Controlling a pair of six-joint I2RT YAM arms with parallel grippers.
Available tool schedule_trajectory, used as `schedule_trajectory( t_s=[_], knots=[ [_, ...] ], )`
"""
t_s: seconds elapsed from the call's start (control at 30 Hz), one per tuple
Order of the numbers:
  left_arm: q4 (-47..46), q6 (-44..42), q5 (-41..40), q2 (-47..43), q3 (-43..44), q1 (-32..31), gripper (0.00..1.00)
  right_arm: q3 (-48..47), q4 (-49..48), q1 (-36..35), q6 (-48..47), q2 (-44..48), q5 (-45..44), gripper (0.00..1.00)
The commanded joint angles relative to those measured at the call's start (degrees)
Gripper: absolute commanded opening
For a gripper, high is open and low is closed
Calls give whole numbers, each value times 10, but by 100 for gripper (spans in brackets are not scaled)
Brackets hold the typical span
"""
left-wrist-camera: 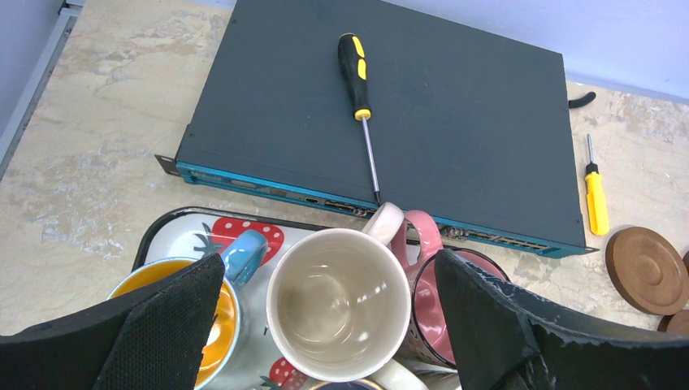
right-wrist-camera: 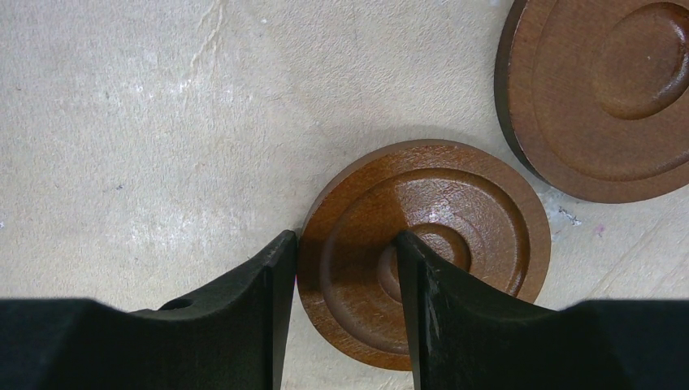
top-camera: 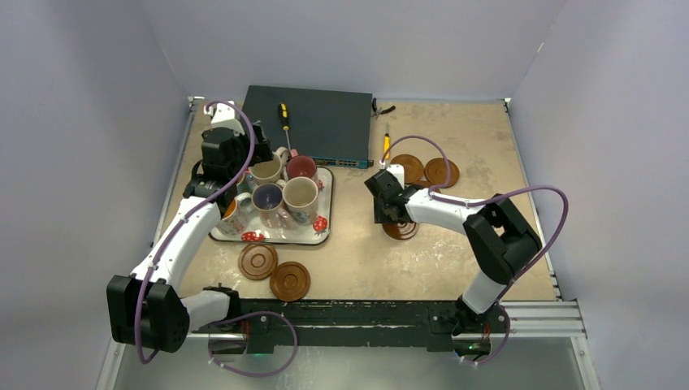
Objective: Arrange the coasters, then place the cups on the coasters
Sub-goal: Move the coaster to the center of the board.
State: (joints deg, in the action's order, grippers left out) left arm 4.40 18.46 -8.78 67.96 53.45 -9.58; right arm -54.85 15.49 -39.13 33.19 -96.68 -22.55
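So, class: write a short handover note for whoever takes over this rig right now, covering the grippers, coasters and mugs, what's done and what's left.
Left gripper: open wide, above a cream mug on the tray.
Right gripper: one finger at a coaster rim, the other on its middle; cannot tell if it grips.
Other coasters: three far right, two at the near edge.
Mugs: on the tray.
Done: no mug on a coaster.
Left: arrange the coasters, then move each mug onto one.
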Motion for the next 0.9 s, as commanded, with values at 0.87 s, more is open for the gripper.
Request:
schedule_trajectory(
  t_s=[0.87],
  knots=[
    [-5,-8,-15,-4,10,-4,96,-16,2,18,-35,94,55,69]
  ],
)
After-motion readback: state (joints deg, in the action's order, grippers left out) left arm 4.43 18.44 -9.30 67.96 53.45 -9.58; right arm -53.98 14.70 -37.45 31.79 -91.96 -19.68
